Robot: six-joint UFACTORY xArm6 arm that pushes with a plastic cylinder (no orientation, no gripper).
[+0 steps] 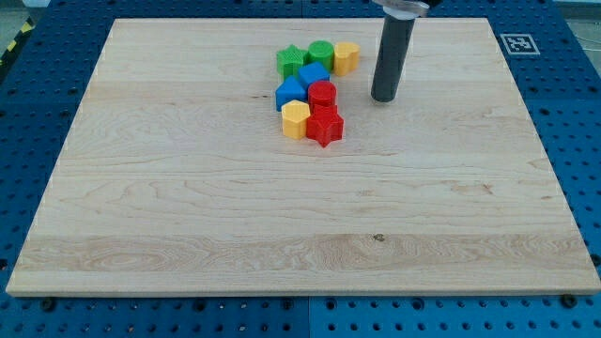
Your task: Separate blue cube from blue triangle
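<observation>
**Q:** Where are you, and where are the two blue blocks?

**A:** I have no jaws to open or close, only a dark rod. My tip (384, 98) rests on the board (188, 207) with nothing touching it. The blue cube (314, 75) lies toward the view's left of my tip, a little higher in the view. The blue triangle (291, 92) sits further left and slightly lower, touching the cube.

**Q:** What else is packed around them?

**A:** A tight cluster, all left of my tip. A green star (290, 61), a green cylinder (321, 53) and a yellow block (346, 56) line its top edge. A red cylinder (322, 94) stands between me and the triangle, just below the cube. Lower down sit a yellow hexagon (296, 119) and a red star (326, 126).

**Q:** How far along is the task?

**A:** Not started, I judge. The two blues are pressed together, so the whole separation is left. I would need to work my tip in from the right and push the cube away, likely jostling its neighbours.

**Q:** And the surroundings?

**A:** The board is pale wood, bare apart from the cluster. It lies on a blue perforated table (563, 141). A black-and-white marker (517, 43) sits at the board's top right corner, right of my tip.
</observation>
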